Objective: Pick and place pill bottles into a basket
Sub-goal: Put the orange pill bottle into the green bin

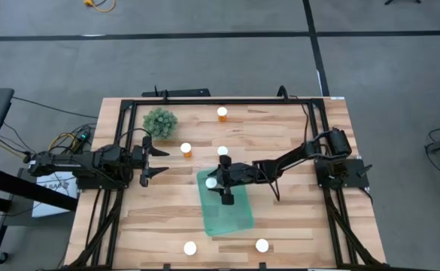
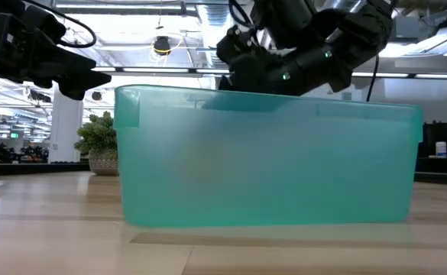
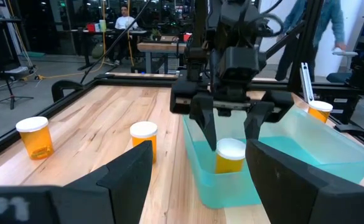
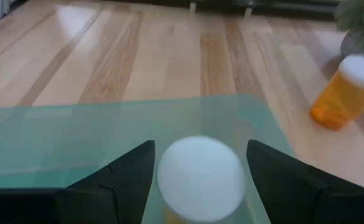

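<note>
The teal basket (image 1: pixel 231 214) lies flat on the table's middle. One orange pill bottle with a white cap (image 3: pixel 230 155) stands upright in the basket's far left corner (image 1: pixel 211 182). My right gripper (image 3: pixel 230 132) is open just above it, one finger on each side of the cap (image 4: pixel 199 169) with a gap on both sides. My left gripper (image 1: pixel 153 159) is open and empty at the table's left, clear of everything. Other bottles stand on the table at the far edge (image 1: pixel 223 114), near the middle (image 1: pixel 186 149) (image 1: pixel 223 151), and by the near edge (image 1: pixel 190 247) (image 1: pixel 262 245).
A small bushy green plant (image 1: pixel 160 121) stands at the far left, close to one bottle (image 4: pixel 346 93). A black frame (image 1: pixel 204 100) runs round the table. In the low view the basket wall (image 2: pixel 269 160) hides what is inside. People show in the room beyond.
</note>
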{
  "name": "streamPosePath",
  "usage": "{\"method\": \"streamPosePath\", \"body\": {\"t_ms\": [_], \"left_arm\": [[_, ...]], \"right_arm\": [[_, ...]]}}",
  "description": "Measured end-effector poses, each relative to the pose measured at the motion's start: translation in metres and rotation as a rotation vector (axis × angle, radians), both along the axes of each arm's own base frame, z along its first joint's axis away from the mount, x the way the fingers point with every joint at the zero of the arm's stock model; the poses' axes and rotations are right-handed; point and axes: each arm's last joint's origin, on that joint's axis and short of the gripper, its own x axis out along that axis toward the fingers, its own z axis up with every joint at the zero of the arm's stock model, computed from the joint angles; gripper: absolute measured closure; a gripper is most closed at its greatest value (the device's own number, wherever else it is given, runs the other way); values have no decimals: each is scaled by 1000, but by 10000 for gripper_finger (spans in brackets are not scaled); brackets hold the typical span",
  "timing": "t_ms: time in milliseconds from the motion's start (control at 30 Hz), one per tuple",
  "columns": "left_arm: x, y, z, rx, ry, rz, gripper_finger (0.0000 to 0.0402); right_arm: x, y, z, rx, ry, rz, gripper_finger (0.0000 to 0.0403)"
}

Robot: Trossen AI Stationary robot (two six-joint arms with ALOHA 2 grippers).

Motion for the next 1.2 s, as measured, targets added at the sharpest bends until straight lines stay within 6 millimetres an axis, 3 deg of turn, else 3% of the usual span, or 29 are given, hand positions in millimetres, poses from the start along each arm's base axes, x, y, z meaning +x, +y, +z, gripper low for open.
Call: {"method": "streamPosePath", "body": {"t_ms": [200, 367, 600, 700, 933, 1200], "left_arm": [[0, 0, 0, 0, 0, 0, 154], [0, 0, 0, 0, -1, 0, 154], [0, 0, 0, 0, 0, 0, 154], [0, 0, 0, 0, 0, 0, 154], [0, 0, 0, 0, 0, 0, 154], [0, 0, 0, 0, -1, 0, 154]], "right_arm": [[-5, -2, 15, -46, 6, -5, 154], [-15, -12, 37, -167, 41, -119, 154], [-42, -21, 47, -169, 248, -155, 154], [-59, -16, 46, -117, 271, -116, 154], [-102, 4, 67, 6, 194, -97, 154], [-144, 40, 86, 93, 243, -63, 154]]}}
